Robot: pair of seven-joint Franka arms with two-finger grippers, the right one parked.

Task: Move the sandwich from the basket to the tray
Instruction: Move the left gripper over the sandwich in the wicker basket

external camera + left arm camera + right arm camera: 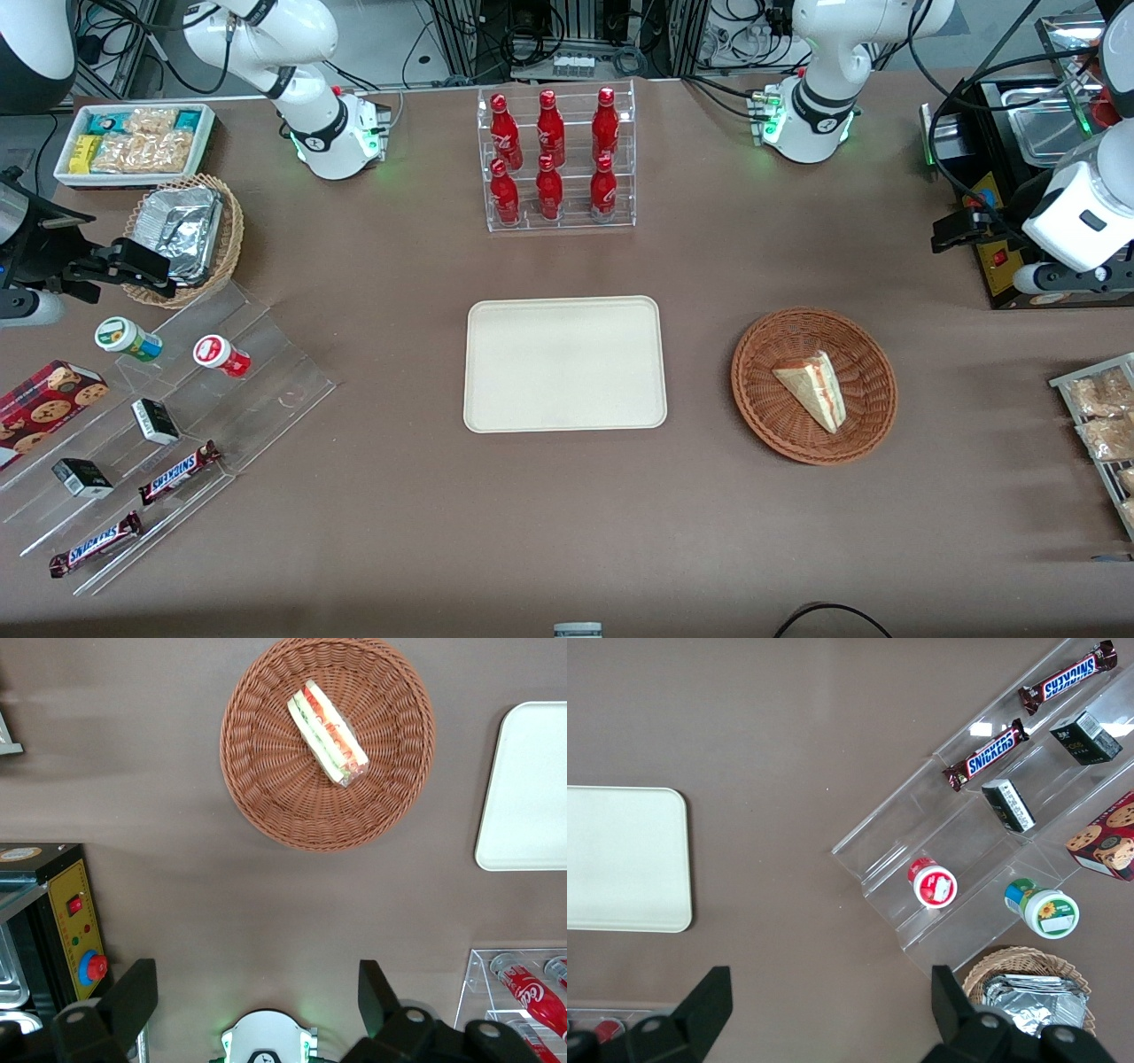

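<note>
The sandwich [811, 390], a pale wedge with red, orange and green layers in clear wrap, lies in the round reddish-brown wicker basket [764, 421]. The cream tray [565, 363] lies flat beside the basket, toward the parked arm's end, with nothing on it. My left gripper [964, 232] hangs open and empty high above the table, farther from the front camera than the basket and toward the working arm's end. In the left wrist view the gripper [257, 992] has its fingers [133, 999] wide apart, well away from the sandwich [328, 731], the basket [266, 780] and the tray [527, 788].
A clear rack of red bottles [556, 159] stands farther from the front camera than the tray. A black control box [1001, 266] with a red button sits below the gripper. A wire rack of snack packets [1099, 416] lies at the working arm's end.
</note>
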